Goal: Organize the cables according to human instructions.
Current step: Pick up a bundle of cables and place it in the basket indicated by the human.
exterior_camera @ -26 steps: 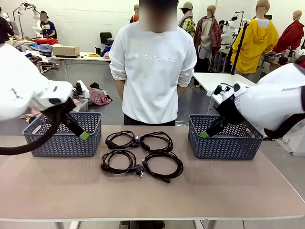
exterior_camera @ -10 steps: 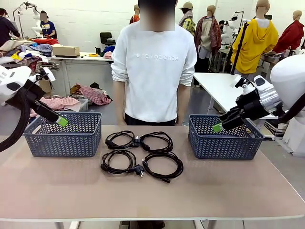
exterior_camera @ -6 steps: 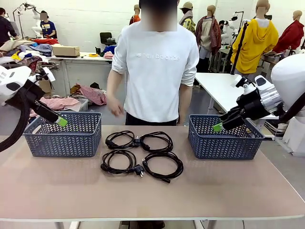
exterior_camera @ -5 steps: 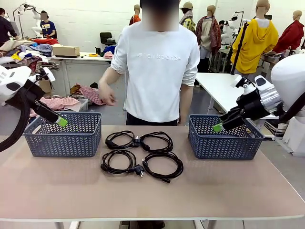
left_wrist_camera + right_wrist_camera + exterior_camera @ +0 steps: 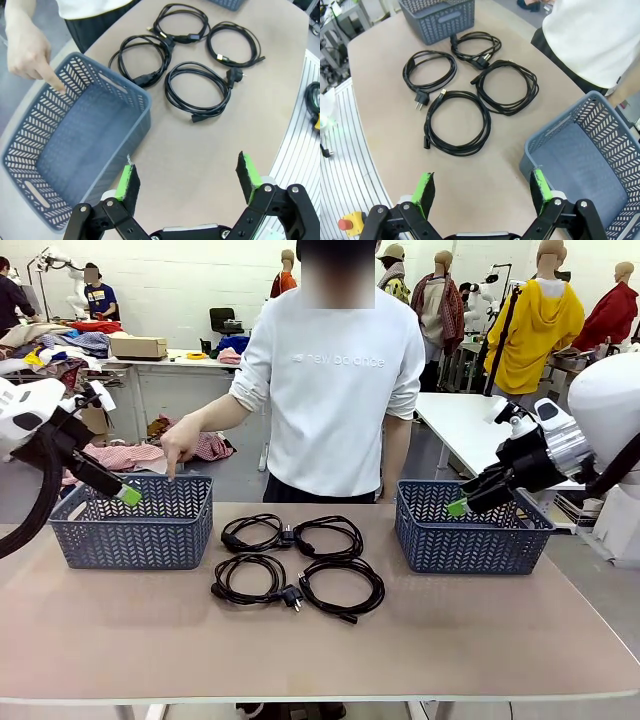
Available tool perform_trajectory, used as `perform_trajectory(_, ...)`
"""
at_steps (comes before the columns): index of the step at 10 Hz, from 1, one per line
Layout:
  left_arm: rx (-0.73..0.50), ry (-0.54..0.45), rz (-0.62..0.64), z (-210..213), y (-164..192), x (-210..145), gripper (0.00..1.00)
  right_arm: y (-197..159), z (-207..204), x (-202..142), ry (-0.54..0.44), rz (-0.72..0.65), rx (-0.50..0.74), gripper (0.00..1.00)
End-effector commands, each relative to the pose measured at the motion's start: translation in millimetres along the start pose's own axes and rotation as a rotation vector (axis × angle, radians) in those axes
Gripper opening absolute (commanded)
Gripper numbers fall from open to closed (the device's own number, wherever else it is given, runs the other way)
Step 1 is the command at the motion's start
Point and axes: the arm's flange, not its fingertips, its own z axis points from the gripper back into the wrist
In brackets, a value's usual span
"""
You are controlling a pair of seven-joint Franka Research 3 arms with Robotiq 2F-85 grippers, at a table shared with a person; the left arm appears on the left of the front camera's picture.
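white arms (image 5: 620,390), black hose (image 5: 42,490); left gripper (image 5: 187,176) & right gripper (image 5: 482,186) black w/ green pads (image 5: 127,182)

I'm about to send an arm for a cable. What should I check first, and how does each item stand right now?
1. Left gripper open, holding nothing: ok.
2. Right gripper open, holding nothing: ok.
3. Four coiled black power cords lie uncovered on the beige table: ok.
4. Destination given: ok. The person's hand points a finger at the dark grey-blue woven-pattern plastic basket on the robot's left.
5. Which cord is meant: cannot tell.
6. Drop path free: not ok. That hand hangs at the basket's far rim.
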Motion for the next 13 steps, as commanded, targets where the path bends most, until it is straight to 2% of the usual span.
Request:
perform_trajectory(1, -0.018, -0.025, -0.017, -0.3, 1.0, -2.4, 1.00, -4.9, -2.4, 1.7, -0.027, 0.022, 0.015, 1.00)
perform_trajectory(7, -0.018, -0.025, -0.017, -0.3, 1.0, -2.4, 1.00, -4.9, -2.4, 1.7, -0.027, 0.022, 0.015, 1.00)
perform_trajectory(8, 0.000, 0.000, 0.000, 0.2, 0.2, -0.2, 1.00, -4.9, -2.4, 1.7, -0.027, 0.022, 0.015, 1.00)
perform_trajectory(10, -0.007, 0.071, -0.138, -11.9, -11.0, 27.2, 1.00, -4.9, -2.4, 1.7, -0.027, 0.022, 0.015, 1.00)
perform_trajectory(13, -0.064, 0.227, -0.341, -63.4, -38.1, 74.3, 1.00, -4.9, -2.4, 1.7, -0.027, 0.022, 0.015, 1.00)
